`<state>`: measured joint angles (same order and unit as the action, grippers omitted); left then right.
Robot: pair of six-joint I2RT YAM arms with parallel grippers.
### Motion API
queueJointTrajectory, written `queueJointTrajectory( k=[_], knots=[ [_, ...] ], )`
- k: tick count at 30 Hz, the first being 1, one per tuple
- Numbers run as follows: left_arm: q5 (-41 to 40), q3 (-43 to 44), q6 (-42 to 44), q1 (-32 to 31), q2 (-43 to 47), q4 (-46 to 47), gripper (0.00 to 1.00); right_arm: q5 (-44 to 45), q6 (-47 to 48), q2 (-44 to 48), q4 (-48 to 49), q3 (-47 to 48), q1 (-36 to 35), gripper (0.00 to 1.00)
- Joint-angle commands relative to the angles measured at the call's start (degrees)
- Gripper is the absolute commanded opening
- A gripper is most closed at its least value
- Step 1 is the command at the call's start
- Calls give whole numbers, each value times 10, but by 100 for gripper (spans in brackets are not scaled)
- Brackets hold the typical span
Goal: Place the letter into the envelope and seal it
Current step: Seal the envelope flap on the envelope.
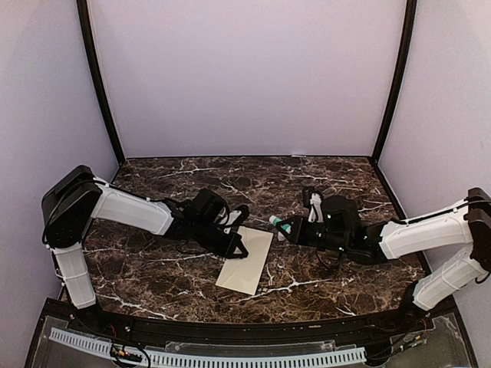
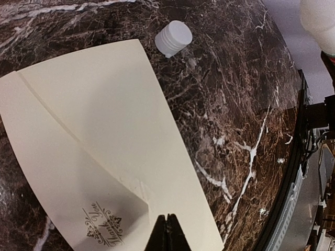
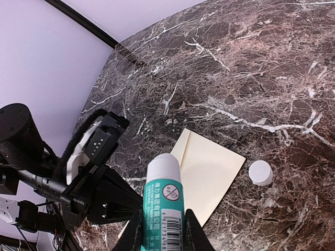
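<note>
The cream-yellow envelope (image 1: 247,262) lies flat at the table's middle. In the left wrist view (image 2: 104,120) its pointed flap (image 2: 78,193) with a "Thank You" emblem is folded over the body. My left gripper (image 2: 168,218) is shut, its tips on the envelope beside the flap's point; it also shows in the top view (image 1: 236,244). My right gripper (image 3: 164,230) is shut on an uncapped green glue stick (image 3: 164,201), held above the table to the right of the envelope (image 3: 209,167). The letter is hidden.
The glue stick's white cap (image 2: 174,37) lies on the marble just past the envelope's far right corner, and also shows in the right wrist view (image 3: 260,172). The left arm's black wrist (image 3: 99,193) sits to the left of the glue stick.
</note>
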<state>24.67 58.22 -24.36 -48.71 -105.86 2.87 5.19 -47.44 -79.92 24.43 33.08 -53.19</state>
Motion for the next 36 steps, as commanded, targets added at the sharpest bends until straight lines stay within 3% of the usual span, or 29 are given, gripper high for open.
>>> queueJointTrajectory(
  k=[1,20,31,36],
  knots=[
    [11,18,8,-2,-30,5,1,9,1,7,29,-1,-6,19],
    [0,-8,-7,-2,-84,32,0,7,3,4,23,3,-6,19],
    [4,-26,1,0,-76,38,0,12,1,12,21,-4,-6,19],
    [7,7,4,0,-53,30,0,12,1,12,21,-5,-6,19]
  ],
)
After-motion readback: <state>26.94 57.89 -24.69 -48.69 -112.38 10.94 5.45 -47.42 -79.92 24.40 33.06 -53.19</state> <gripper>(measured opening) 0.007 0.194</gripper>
